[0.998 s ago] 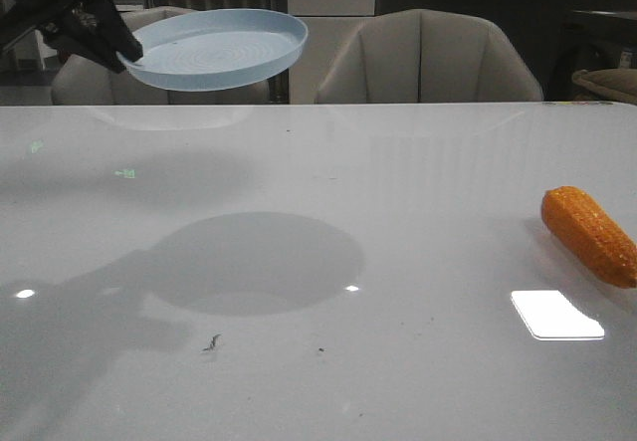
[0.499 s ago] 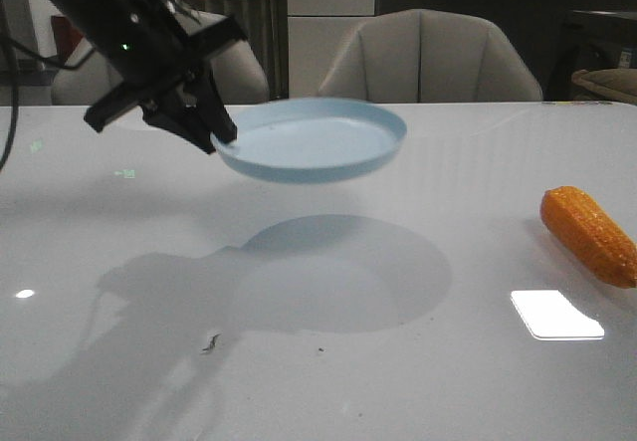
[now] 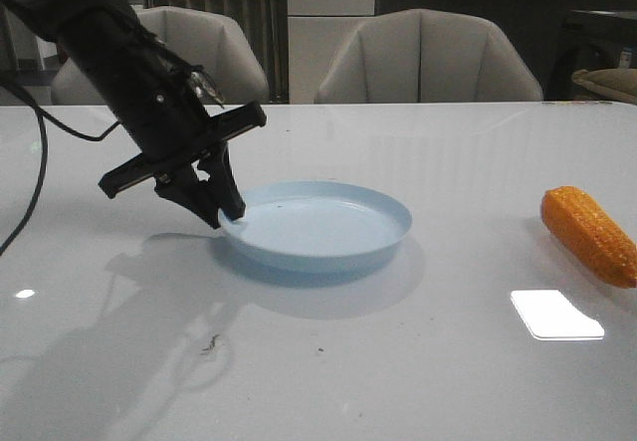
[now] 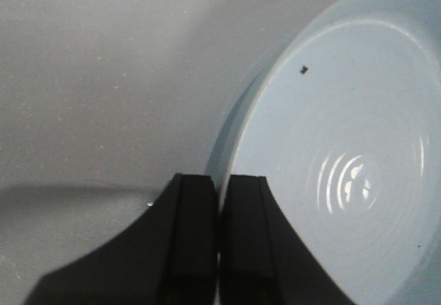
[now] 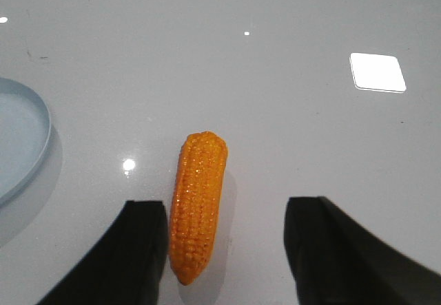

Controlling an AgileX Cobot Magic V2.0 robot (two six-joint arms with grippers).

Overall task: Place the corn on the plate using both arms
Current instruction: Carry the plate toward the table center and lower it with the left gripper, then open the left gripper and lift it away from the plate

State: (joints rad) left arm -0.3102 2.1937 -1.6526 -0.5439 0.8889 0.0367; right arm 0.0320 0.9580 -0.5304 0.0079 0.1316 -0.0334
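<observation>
Pale blue plate (image 3: 317, 224) low at table centre, rim pinched by left gripper (image 3: 221, 212) | orange corn (image 3: 588, 234) lying far right, below spread jaws of right gripper (image 5: 224, 250) | advice: seat plate flat before releasing the rim, then close on corn mid-length.

Dim, greyish light overall, w/ mild grain. Glossy worktop (image 3: 418, 381) mirrors overhead lamps: a bright white rectangle of glare at approx 4 o'clock in front view, a small hot spot at 8 o'clock. Soft shadows of the arm and plate fall toward 7 o'clock, so light comes from above and behind. Left wrist view is soft; left pincer (image 4: 219, 243) close-up is a black, featureless mass. Right wrist view is sharper: corn (image 5: 197, 204) kernels crisp, glare patch at 1 o'clock, right pincer (image 5: 227, 250) fingers blurred.
</observation>
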